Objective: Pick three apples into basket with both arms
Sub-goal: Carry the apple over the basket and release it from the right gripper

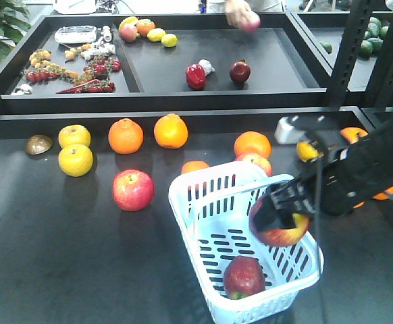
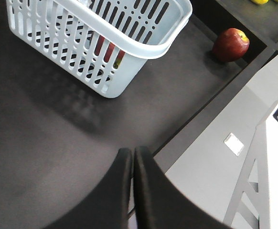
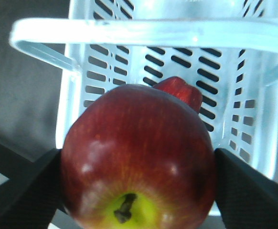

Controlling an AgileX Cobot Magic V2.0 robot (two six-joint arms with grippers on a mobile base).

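In the front view, the right gripper [image 1: 282, 214] holds a held apple [image 1: 281, 229] over the basket [image 1: 200, 223] at lower right, where a dark apple [image 1: 243, 276] already lies; a third apple [image 1: 133, 190] waits at centre left. In the left wrist view, the left gripper [image 2: 133, 162] is pressed closed, empty. The right wrist view shows the jaws clamping the fruit; releasing it likely comes next.

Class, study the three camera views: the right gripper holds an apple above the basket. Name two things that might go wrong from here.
1. The held apple hangs close to the basket rim on the right; released there, it might strike the rim and roll off outside.
2. Another apple already lies in the basket; a drop from this height may bruise both.

The right gripper grips the apple only at its sides.
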